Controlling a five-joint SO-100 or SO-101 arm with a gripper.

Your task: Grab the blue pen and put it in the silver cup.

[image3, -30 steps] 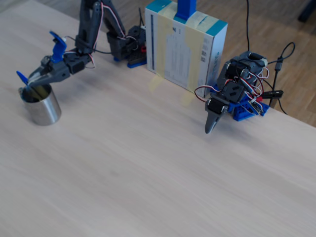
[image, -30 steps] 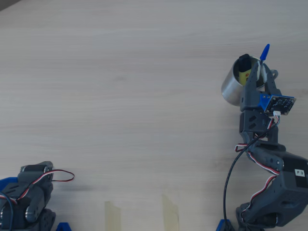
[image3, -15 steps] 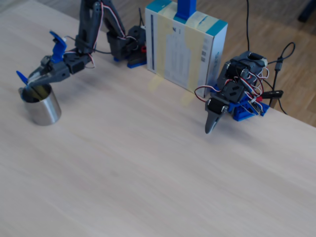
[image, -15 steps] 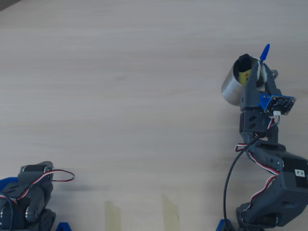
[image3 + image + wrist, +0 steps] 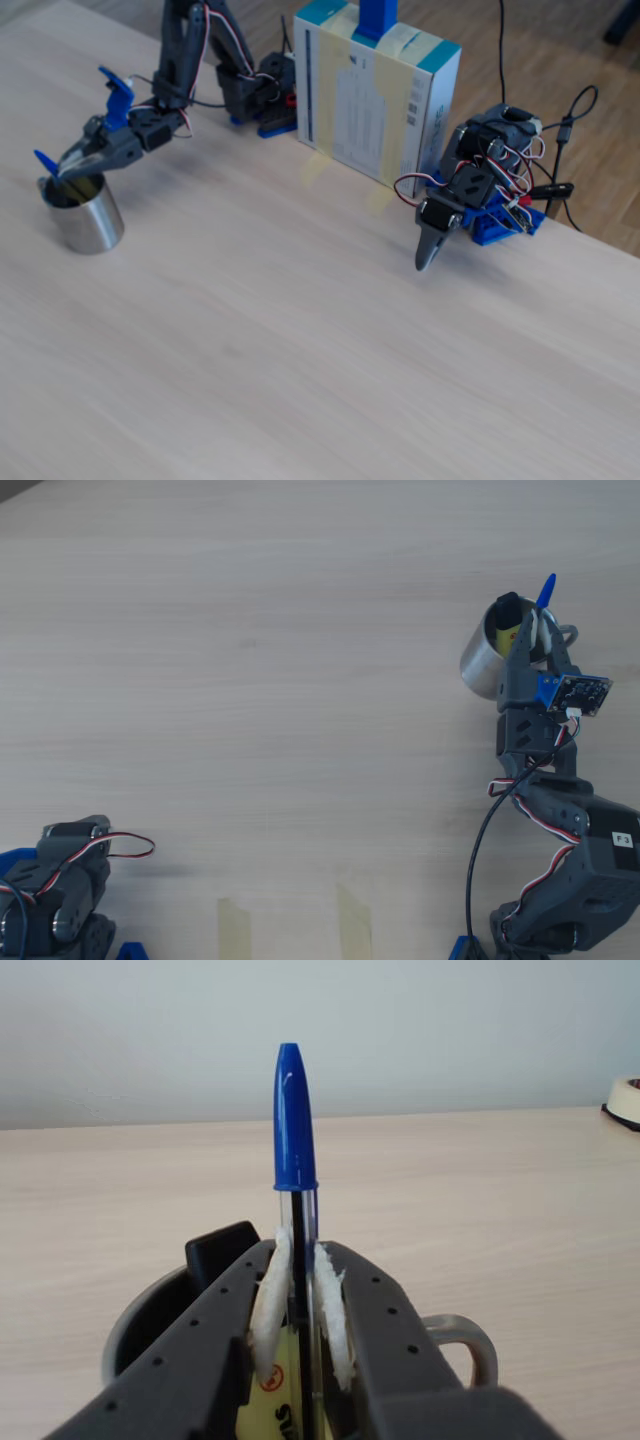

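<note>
Thin ballpoint pen with blue cap and clear barrel clamped between the white-padded fingers of the dark grey two-finger gripper, jaws narrow and pressed against the barrel on both sides. Pen upright in the wrist view, cap end up and clear of the fingers, lower barrel running down between them toward the inside of the small cylindrical brushed-steel mug right below. Loop handle of the mug sticking out to the right in that view. Inside the mug, a stubby yellow highlighter with a black cap, cap leaning against the rim to the left of the gripper.

From overhead, mug at the right side of the pale wooden table, gripper over its opening, blue cap poking out past the far rim, black highlighter cap just beside it. Arm reaching up from the lower right corner.

In the fixed view, mug at the far left, gripper above its mouth, pen cap jutting left. Well apart on the right, a second folded arm on a blue base; between the two arms, a white and teal cardboard box standing upright.
</note>
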